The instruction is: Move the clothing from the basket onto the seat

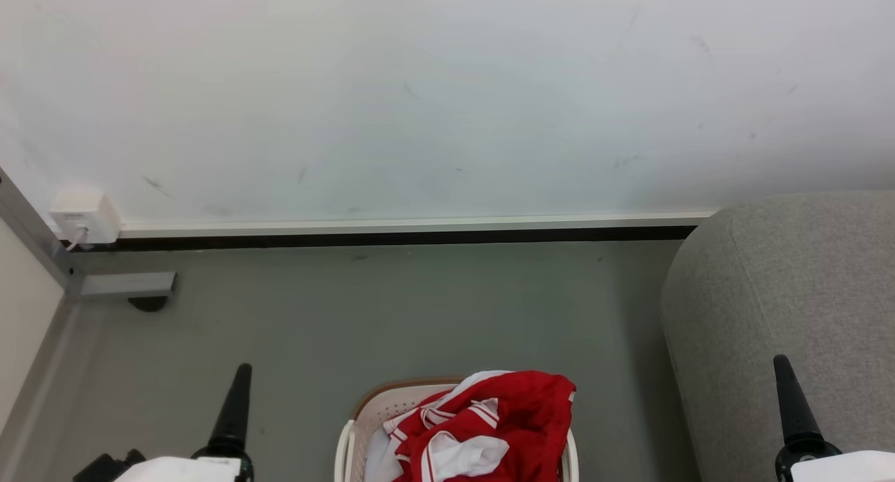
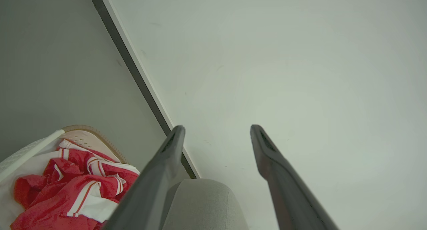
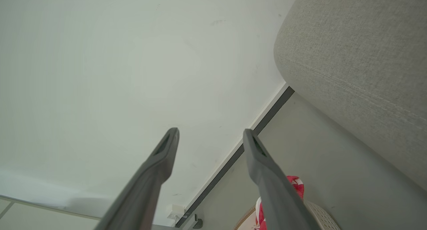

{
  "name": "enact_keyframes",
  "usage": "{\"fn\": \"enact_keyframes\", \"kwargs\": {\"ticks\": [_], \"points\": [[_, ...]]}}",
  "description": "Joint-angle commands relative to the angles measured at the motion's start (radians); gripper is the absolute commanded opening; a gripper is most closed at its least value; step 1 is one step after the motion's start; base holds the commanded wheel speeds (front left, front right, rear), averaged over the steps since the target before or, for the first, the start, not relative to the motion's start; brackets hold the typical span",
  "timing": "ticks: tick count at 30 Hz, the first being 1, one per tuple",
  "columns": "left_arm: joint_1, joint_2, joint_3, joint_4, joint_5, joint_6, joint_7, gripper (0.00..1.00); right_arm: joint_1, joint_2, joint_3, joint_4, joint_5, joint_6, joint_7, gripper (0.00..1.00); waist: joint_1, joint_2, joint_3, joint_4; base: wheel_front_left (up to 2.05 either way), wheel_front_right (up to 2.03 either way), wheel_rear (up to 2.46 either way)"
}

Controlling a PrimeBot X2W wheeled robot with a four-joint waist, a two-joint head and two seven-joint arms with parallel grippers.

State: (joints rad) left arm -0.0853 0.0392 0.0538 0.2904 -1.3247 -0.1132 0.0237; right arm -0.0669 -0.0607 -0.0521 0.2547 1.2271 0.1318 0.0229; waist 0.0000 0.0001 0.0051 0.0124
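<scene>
The red clothing (image 1: pixel 503 419) with white stripes is heaped in the off-white basket (image 1: pixel 363 412), which stands on the floor at the bottom centre of the head view. The grey seat (image 1: pixel 790 293) rises just right of the basket. My left gripper (image 1: pixel 241 373) hangs left of the basket and my right gripper (image 1: pixel 782 366) hangs in front of the seat, both above floor level and touching nothing. In the left wrist view the left gripper (image 2: pixel 217 128) is open and empty, with the clothing (image 2: pixel 66 190) and basket (image 2: pixel 96 140) at lower left. The right gripper (image 3: pixel 210 132) is likewise open beside the seat (image 3: pixel 360 49).
A pale wall with a dark baseboard (image 1: pixel 391 238) runs across behind the grey floor (image 1: pixel 391 314). A white socket box (image 1: pixel 84 216) with a cable sits at the far left. A grey partition foot (image 1: pixel 126 285) juts onto the floor there.
</scene>
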Motion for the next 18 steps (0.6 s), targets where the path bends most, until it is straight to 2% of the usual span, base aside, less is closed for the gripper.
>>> {"fn": "enact_keyframes", "kwargs": {"ticks": [1, 18], "points": [[-0.031, 0.007, -0.003, -0.010, 0.036, 0.004, -0.009, 1.00, -0.017, -0.011, 0.006, -0.020, -0.034, 0.000, -0.008, 1.00, 0.0000, -0.0001, 0.000, 0.000, 0.00, 0.00, 0.00], [-0.040, 0.009, -0.039, -0.036, 0.379, 0.037, -0.076, 1.00, -0.026, -0.034, 0.057, -0.016, -0.322, -0.001, -0.075, 1.00, 0.0000, -0.0001, -0.002, 0.013, 0.00, 0.00, 0.00]]}}
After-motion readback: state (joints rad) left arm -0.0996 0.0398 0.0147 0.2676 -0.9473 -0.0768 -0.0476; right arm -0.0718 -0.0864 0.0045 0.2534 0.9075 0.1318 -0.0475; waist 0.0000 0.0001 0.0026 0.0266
